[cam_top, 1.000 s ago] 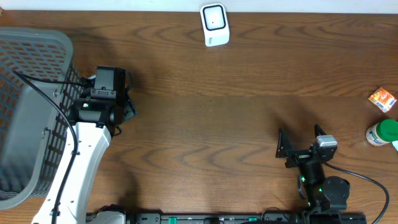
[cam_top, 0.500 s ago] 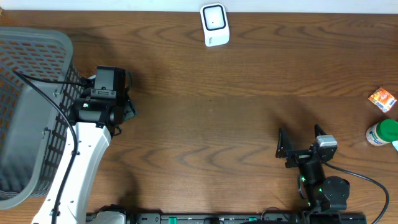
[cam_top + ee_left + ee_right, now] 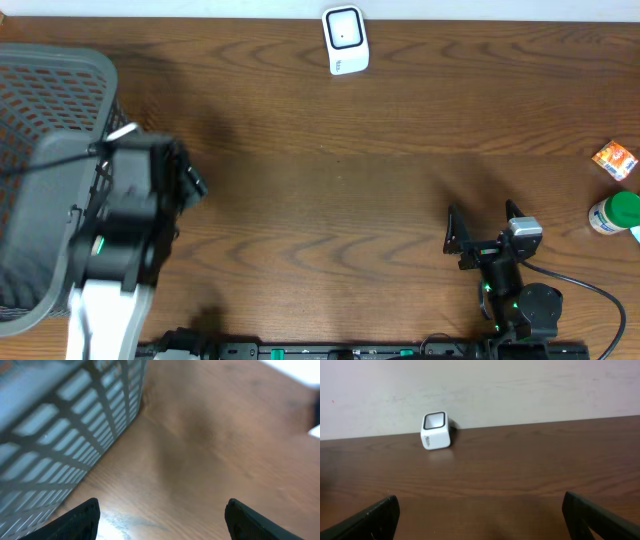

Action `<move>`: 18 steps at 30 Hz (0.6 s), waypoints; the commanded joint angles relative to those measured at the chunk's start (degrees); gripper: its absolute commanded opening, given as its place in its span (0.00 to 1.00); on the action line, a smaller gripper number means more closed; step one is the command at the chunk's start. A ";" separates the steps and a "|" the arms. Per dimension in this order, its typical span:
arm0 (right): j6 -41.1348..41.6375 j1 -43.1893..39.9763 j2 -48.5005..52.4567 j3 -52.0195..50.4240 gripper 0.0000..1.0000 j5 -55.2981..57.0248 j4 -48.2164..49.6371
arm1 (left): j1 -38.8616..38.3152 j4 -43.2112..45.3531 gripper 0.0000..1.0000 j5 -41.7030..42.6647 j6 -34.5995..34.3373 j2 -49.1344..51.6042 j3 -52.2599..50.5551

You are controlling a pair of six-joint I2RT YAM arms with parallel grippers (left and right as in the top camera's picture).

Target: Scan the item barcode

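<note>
Flat, matte, dark wood-grain counter [image 3: 330,200]. Grey plastic lattice basket [image 3: 40,130], rounded corner, sat at left edge. White boxy scanner [image 3: 345,40], rounded corners, dark window, stood at far edge by pale wall [image 3: 520,385]. Crinkled orange packet [image 3: 615,158] and green-capped white bottle [image 3: 612,213] lay near each other at right edge, well apart from scanner. Blurred left gripper [image 3: 160,520] was spread wide, empty, just beside basket wall. Black right gripper [image 3: 480,520] was spread wide, empty, near front edge; wide run of wood between it and scanner.
</note>
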 commanded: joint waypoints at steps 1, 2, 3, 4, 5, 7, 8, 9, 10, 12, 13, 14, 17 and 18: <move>0.63 0.55 -0.35 -0.07 0.99 0.28 -0.24 | 0.15 -1.84 0.80 2.62 -0.57 -9.55 -0.07; 0.63 0.55 -0.35 -0.07 0.99 0.28 -0.24 | 0.15 -1.68 0.80 4.11 -0.55 -11.76 -0.07; 0.63 0.55 -0.35 -0.07 0.99 0.28 -0.24 | 0.15 -1.51 0.81 4.33 -0.50 -14.08 -0.07; 0.63 0.55 -0.35 -0.07 0.99 0.28 -0.24 | 0.20 -1.75 0.80 3.61 -0.48 -16.35 -0.09; 0.63 0.55 -0.35 -0.07 0.99 0.28 -0.24 | 0.22 -1.90 0.81 2.36 -0.26 -18.49 -0.11; 0.63 0.55 -0.35 -0.07 0.99 0.28 -0.24 | 0.20 -2.12 0.80 2.19 1.03 -23.52 -0.35; 0.63 0.55 -0.35 -0.07 0.99 0.28 -0.24 | 0.20 -2.12 0.80 2.49 1.03 -25.79 -0.76; 0.63 0.55 -0.35 -0.07 0.99 0.28 -0.24 | 0.20 -1.86 0.80 2.51 0.98 -28.02 -1.44; 0.63 0.55 -0.35 -0.07 0.99 0.28 -0.24 | 0.20 -1.20 0.80 2.58 0.98 -30.84 -2.62; 0.63 0.55 -0.35 -0.07 0.99 0.28 -0.24 | 0.20 1.09 0.80 2.47 1.01 -35.52 -5.42; 0.63 0.55 -0.35 -0.07 0.99 0.28 -0.24 | 0.20 3.52 0.80 2.43 1.07 -38.27 -7.78; 0.63 0.55 -0.35 -0.07 0.99 0.28 -0.24 | 0.20 8.96 0.80 2.49 1.90 -42.49 -12.46; 0.63 0.55 -0.35 -0.07 0.99 0.28 -0.24 | 0.35 19.12 0.80 2.51 2.12 -48.19 -21.46; 0.63 0.55 -0.35 -0.07 0.99 0.28 -0.24 | 0.35 22.77 0.80 2.51 2.14 -49.51 -24.48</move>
